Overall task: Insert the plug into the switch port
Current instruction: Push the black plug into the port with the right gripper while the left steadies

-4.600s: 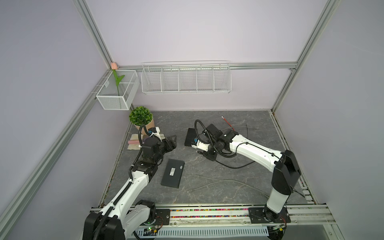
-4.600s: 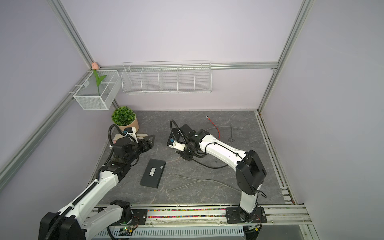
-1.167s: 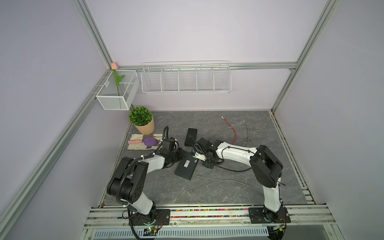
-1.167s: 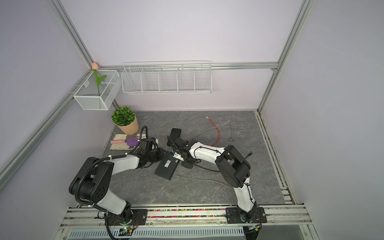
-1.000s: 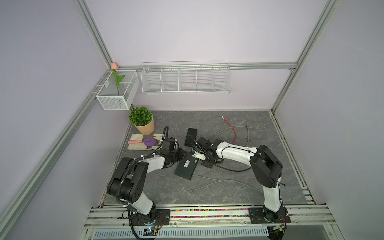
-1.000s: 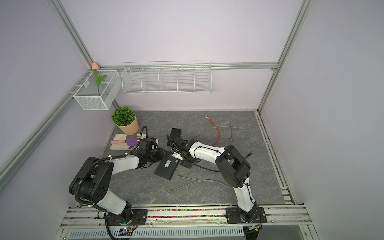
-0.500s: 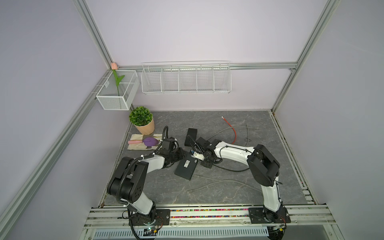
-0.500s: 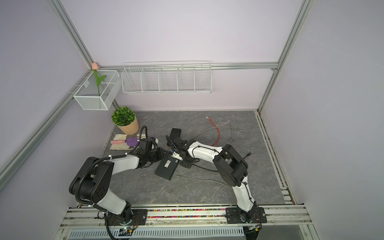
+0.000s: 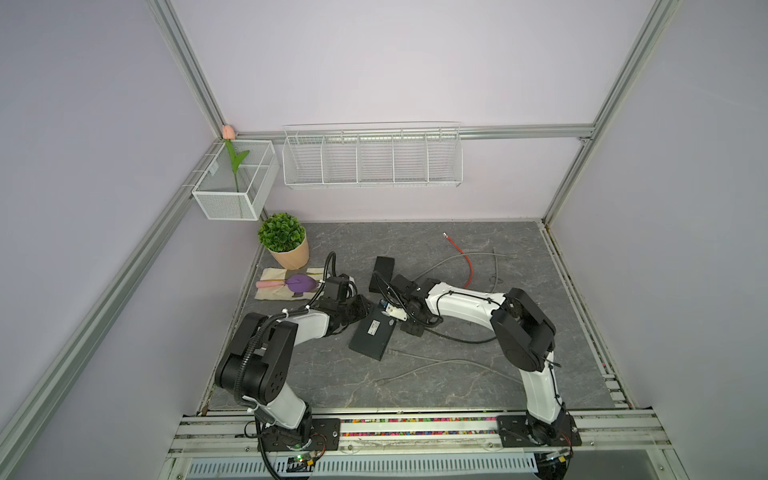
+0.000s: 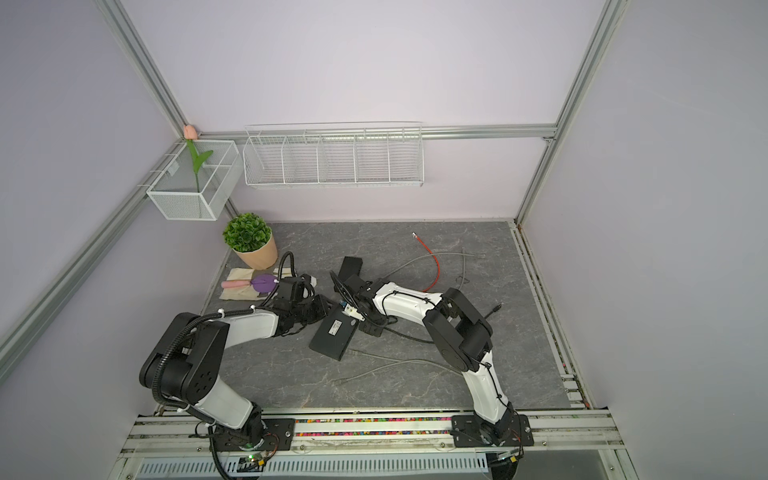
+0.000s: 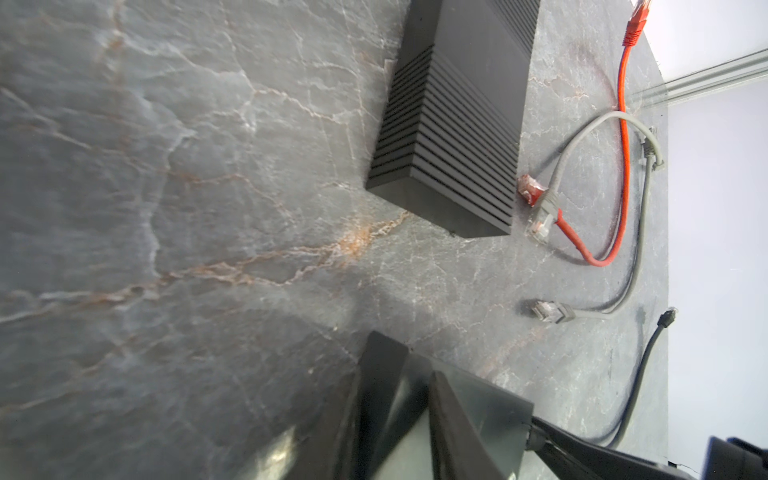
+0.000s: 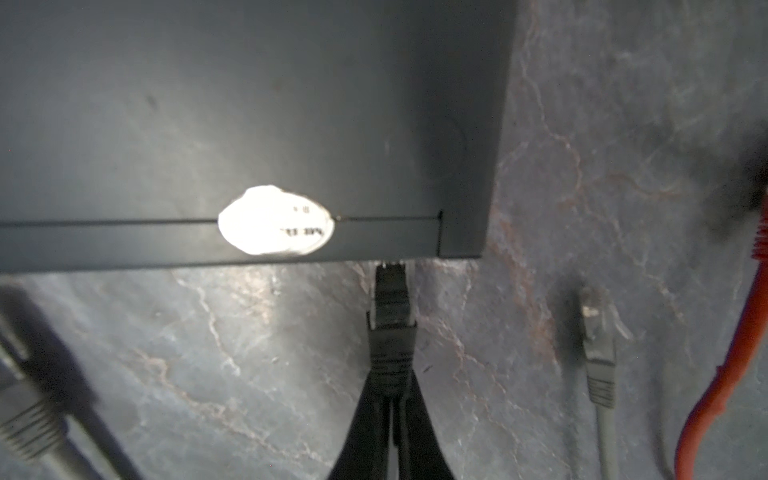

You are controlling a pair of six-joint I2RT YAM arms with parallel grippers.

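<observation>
Surface (image 9: 436,386): grey marbled slab, walled on three sides. Both arms reach in from the front rail.
Switch (image 9: 371,334): flat black box lying near the middle of the surface, skewed to the rail, with a pale label on top. It shows the same way in both top views (image 10: 333,334).
Plug (image 12: 390,295): black, on a black cable. In the right wrist view its tip meets the switch's edge face close to one corner. The port itself is hidden under the top edge, so how deep the plug sits cannot be told.
Right end effector (image 12: 390,382): fingers pinched tight on the plug's ribbed boot, square to the switch's edge. In a top view it stands at the far end of the switch (image 9: 400,322).
Left end effector (image 9: 362,306): at the far left corner of the switch. Fingers set narrowly and clamped on that corner, as far as the left wrist view shows.
Black cable (image 9: 457,338): trails from the plug back under the right arm.
Grey plug (image 12: 596,332): loose on the surface just beside the held one, clear of the switch.
Red cable (image 9: 464,264): loose, well behind the switch.
Grey cable (image 9: 436,362): loose in front of the switch, towards the rail.
Ribbed box (image 11: 449,124): black, behind the switch and apart from it.
Potted plant (image 9: 284,241): back left corner, upright.
</observation>
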